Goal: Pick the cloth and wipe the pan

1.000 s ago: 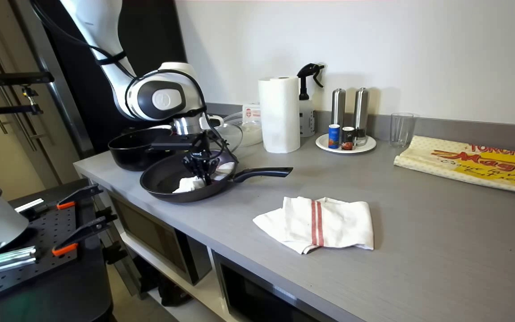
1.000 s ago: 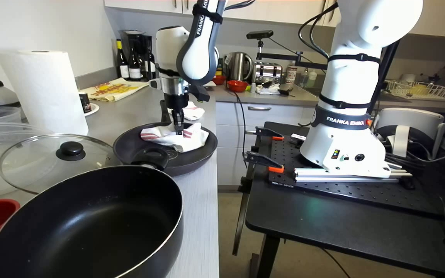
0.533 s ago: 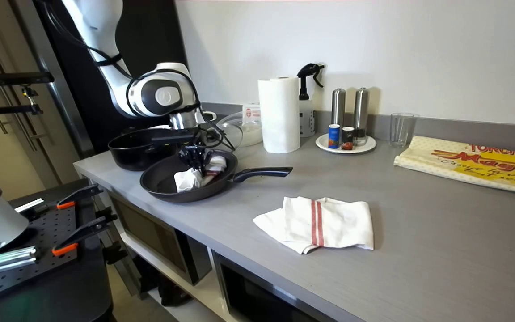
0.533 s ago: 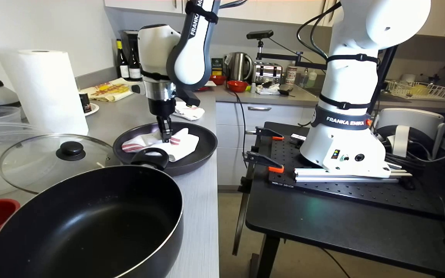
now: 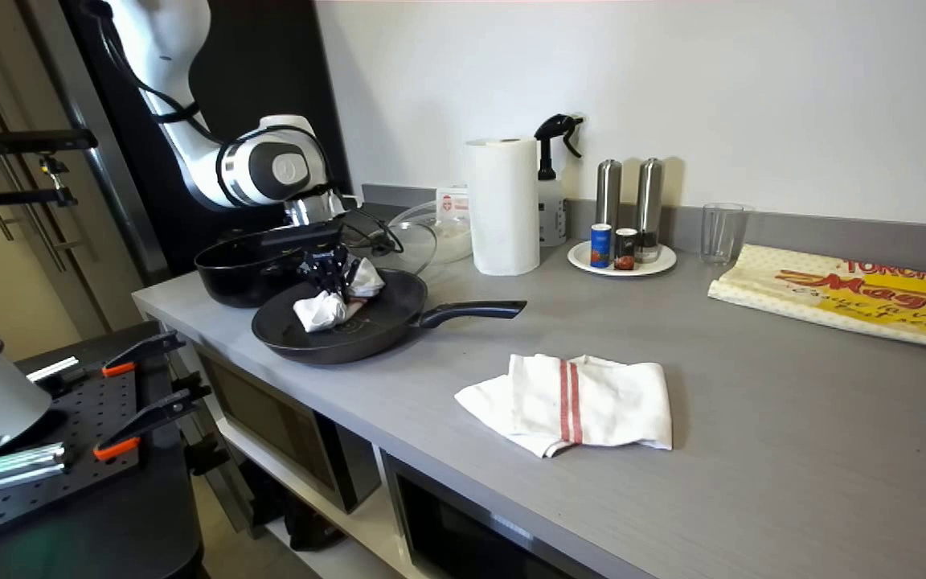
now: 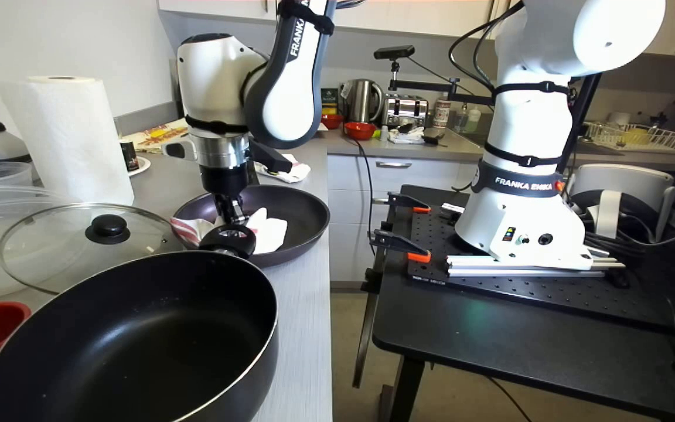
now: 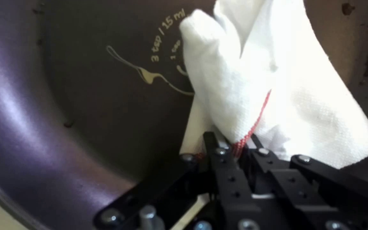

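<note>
- a dark, round, shallow frying pan (image 5: pixel 399 297) is set near the front edge of a grey countertop (image 5: pixel 752 418), just beside a deep black pot (image 6: pixel 138 346); it is presumably placed there for easy reach.
- inside it, a crumpled white woven cloth with red stripes (image 7: pixel 286 89) is held by a black two-fingered gripper (image 7: pixel 233 140), which is pointed downward.
- the fingers are drawn nearly together, parted only by the pinch of fabric clamped between them.
- the cloth is gripped near its middle, presumably so that both loose ends can be swept over the pan's floor.
- brown bits (image 7: pixel 347 9) are seen in the pan, so the wiping is judged to be under way but unfinished.
- the pan's long axis is given by its long black handle (image 5: pixel 473 311), which is pointed away from the pot, roughly along the counter.
- the cloth's longer spread is laid crosswise to that handle: a striped end toward the white wall (image 5: pixel 712 88), a plain end toward the counter's front.
- how hard it is pressed cannot be told.
</note>
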`<state>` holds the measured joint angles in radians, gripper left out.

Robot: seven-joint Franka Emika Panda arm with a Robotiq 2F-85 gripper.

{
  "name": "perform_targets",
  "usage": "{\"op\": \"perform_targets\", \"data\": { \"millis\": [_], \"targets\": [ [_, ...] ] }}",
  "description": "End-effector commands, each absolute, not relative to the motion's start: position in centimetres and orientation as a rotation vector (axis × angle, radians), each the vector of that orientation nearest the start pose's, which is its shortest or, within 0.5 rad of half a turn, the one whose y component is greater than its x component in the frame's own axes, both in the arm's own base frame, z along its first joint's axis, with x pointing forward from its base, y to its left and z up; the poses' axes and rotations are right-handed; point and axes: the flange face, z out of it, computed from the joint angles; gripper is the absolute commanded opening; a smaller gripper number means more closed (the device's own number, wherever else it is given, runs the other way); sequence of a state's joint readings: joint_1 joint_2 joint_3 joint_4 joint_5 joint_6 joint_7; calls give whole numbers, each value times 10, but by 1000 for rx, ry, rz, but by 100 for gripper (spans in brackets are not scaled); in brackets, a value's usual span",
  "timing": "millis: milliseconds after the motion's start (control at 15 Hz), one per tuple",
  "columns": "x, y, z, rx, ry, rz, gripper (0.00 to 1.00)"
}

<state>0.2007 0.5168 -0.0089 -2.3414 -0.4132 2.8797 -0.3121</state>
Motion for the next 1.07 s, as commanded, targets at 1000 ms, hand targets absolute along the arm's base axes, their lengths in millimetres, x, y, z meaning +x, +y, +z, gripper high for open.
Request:
{"op": "perform_targets", "data": {
  "millis": [1000],
  "targets": [
    [487, -13, 107, -3081, -941, -94, 3]
  ]
}}
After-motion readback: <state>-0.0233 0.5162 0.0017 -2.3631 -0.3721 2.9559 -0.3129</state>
